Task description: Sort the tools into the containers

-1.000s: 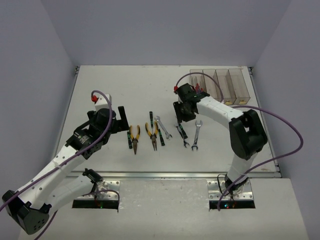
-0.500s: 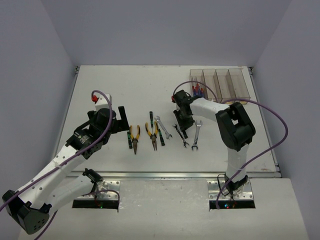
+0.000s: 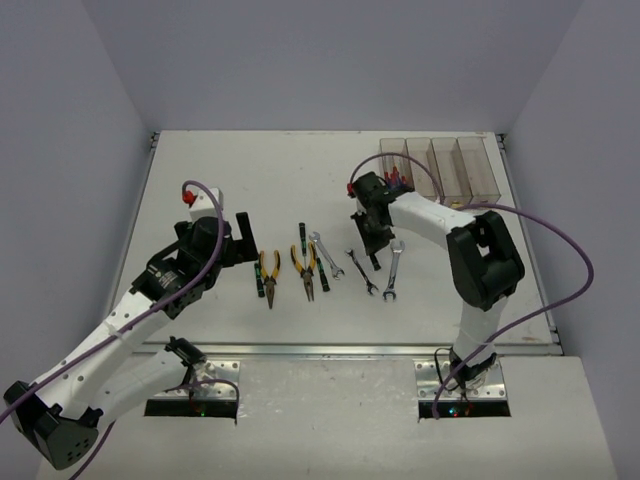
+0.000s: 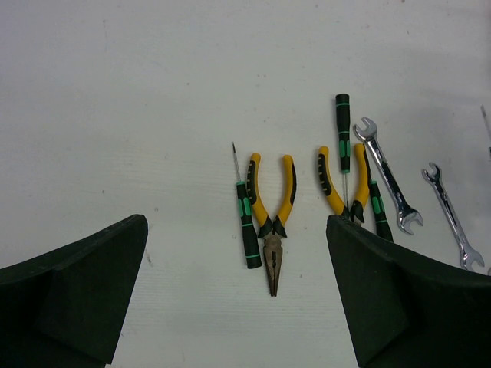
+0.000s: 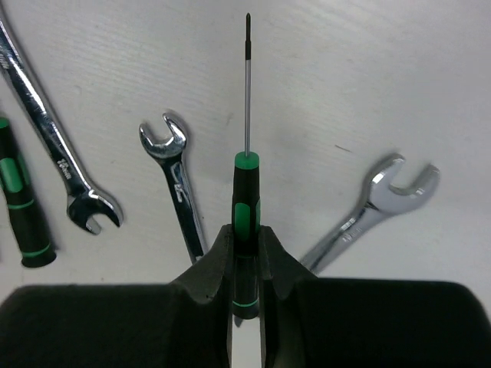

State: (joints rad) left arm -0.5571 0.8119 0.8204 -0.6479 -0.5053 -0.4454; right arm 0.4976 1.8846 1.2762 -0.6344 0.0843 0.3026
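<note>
Fingers of my right gripper [image 5: 245, 241] were clenched on the green-and-black plastic handle of a thin steel-shafted screwdriver [image 5: 245, 184], one pressed to each side. Its long axis ran straight out between them, with the shaft and tip pointing to the top of the wrist frame and the butt end tucked back under me. Whether it had cleared the white table [image 5: 368, 69] I could not tell.

In the overhead view the row of four clear brownish plastic bins [image 3: 470, 170] sat at upper right, near that hand and just beyond it, so my right arm was plainly the nearer one. My left gripper [image 3: 243, 240] hung released, jaws wide, facing the yellow-and-black-handled pliers [image 4: 272, 222] left of centre.

Two neighbours crowded the grasp. A silver open-ended wrench [image 5: 178, 180] ran just beside the finger at frame left, and another silver wrench [image 5: 368, 211] lay at lower right — I judged a straight lift would miss both. The leftmost bin already held red-and-blue screwdrivers [image 3: 397, 180].
</note>
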